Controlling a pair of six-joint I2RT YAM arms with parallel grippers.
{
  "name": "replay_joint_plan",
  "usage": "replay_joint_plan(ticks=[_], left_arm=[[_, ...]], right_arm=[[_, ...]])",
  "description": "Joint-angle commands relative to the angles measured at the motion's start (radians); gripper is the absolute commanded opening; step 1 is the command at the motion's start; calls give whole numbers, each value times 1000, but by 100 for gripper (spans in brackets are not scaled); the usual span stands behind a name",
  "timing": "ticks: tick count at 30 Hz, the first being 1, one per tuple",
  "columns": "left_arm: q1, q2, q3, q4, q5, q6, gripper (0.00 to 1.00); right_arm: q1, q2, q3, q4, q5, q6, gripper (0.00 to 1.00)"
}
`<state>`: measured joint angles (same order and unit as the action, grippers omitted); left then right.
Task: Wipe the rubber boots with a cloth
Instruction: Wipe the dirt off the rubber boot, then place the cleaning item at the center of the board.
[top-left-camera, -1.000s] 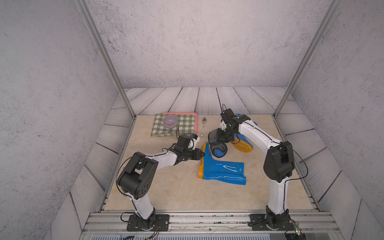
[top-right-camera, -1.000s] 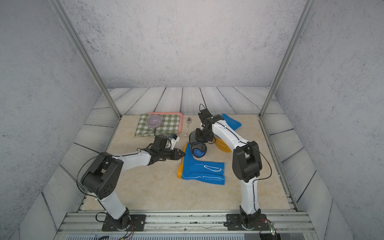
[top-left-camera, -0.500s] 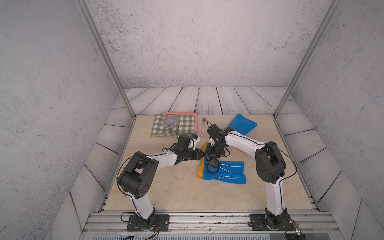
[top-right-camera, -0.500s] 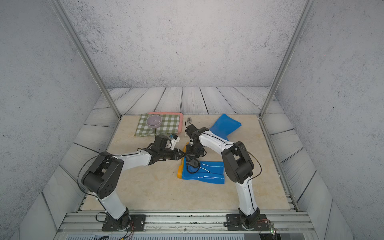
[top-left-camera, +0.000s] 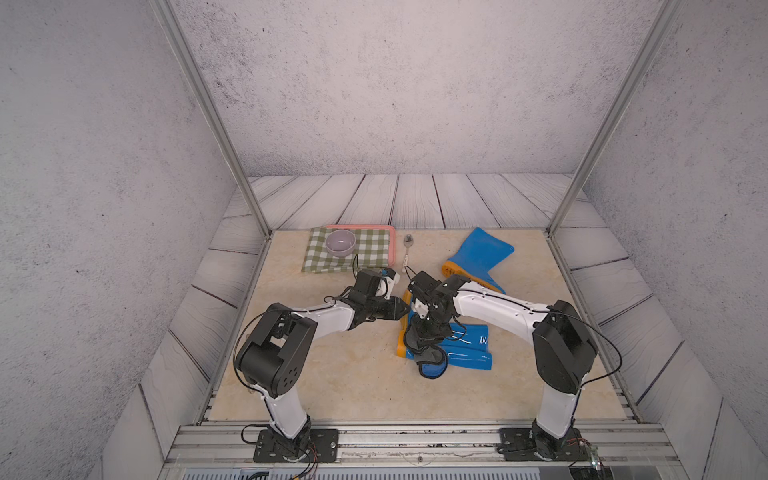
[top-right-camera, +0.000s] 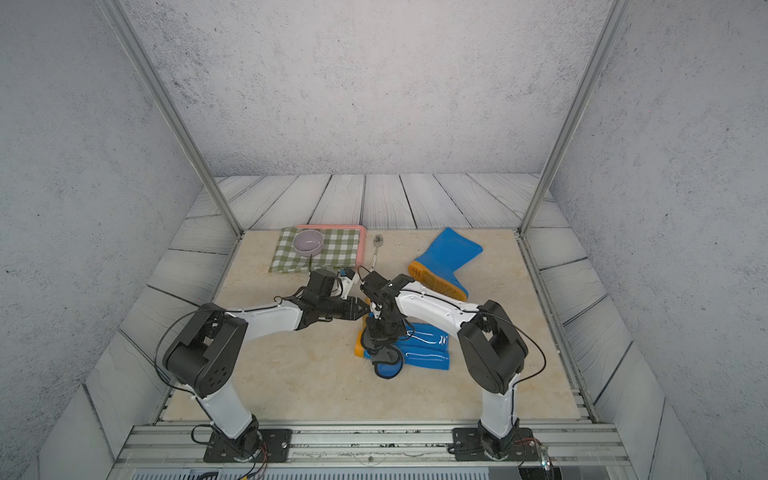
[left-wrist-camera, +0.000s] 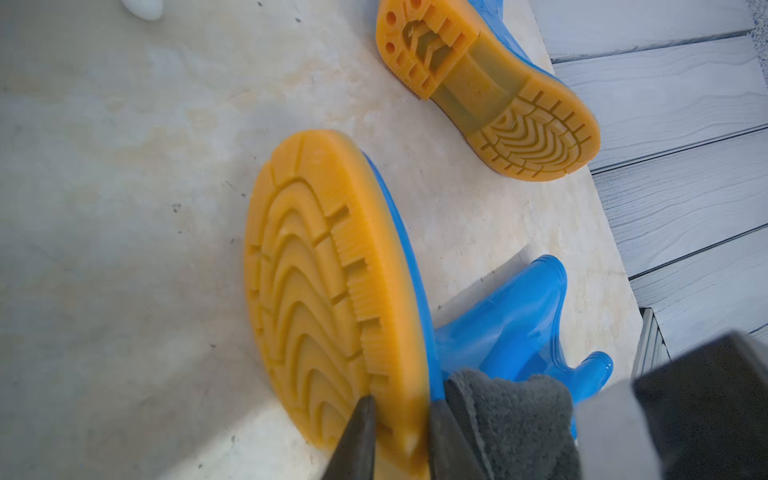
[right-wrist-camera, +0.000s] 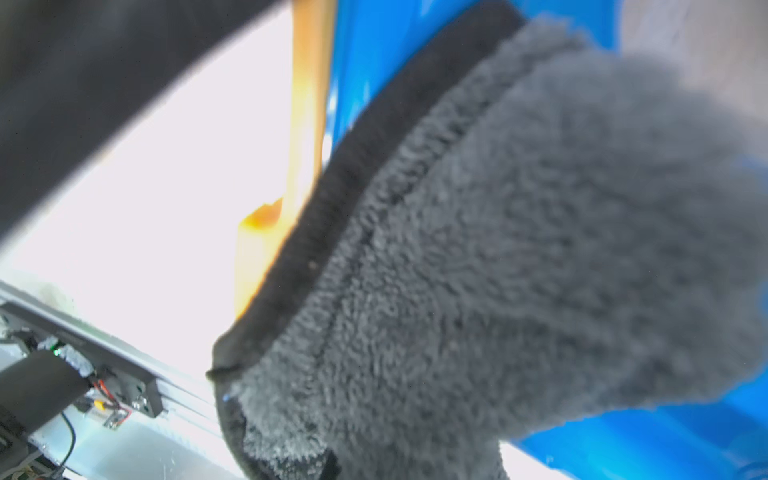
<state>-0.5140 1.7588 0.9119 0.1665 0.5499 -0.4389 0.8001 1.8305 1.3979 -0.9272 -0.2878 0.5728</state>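
blue glossy rubber was the surface under work. of the rubber boots, the near boot was laid on its side directly beneath the right gripper. the far boot was laid well beyond both grippers, untouched. the step in hand was judged to be the wiping of the near boot.

for a good result, it was judged that the cloth should be pressed flat to the rubber and drawn in long strokes from the sole end toward the open top. the boot should be braced so that it was not pushed across the table. a lobe of the cloth was seen hanging past the boot's edge below the right gripper, so more of the pile should be brought onto the rubber.

the right gripper was closed tight on a gathered fold of the cloth, grey pile outward, and the cloth was pressed against the blue upper just beside the sole. the left gripper was clamped on the sole's rim, with one finger on the tread face, the other on the upper's side, and the cloth just beside it.
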Motion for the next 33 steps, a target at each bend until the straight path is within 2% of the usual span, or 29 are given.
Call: replay_joint_plan(ticks=[1,4,7,12,15,19,24,25,26,28,30,33], left_arm=[[25,90,-60,-211,-150,3,23],[24,84,-63,-211,-152,3,23],[25,72,-70,-207,-157,4,23],[28,77,-69,-205,-147,11,23],[34,79,-69,-204,-140,15,23],[47,82,-74,-196,-126,16,24],[70,68,-102,-168,-105,8,24],[71,69,-103,-166,-101,8,24],[72,70,-103,-166,-98,8,24],[72,76,-99,-166,-94,8,24],[72,80,-97,-166,-93,8,24],[73,84,-96,-166,-91,6,23]], right_arm=[[-7,-47,-23,-57,23,-4,0],[-58,-96,-64,-75,46,-10,0],[-154,-202,-156,-93,73,-10,0],[-426,-441,-341,-139,124,-25,0],[-579,-535,-416,-153,156,-38,0],[-698,-562,-497,-106,179,-26,0],[-803,-495,-568,-26,200,-9,1],[-817,-489,-581,0,202,-3,11],[-823,-484,-593,25,221,5,28],[-825,-471,-607,59,278,11,50],[-825,-462,-599,67,321,3,59],[-821,-559,-582,83,382,1,62]])
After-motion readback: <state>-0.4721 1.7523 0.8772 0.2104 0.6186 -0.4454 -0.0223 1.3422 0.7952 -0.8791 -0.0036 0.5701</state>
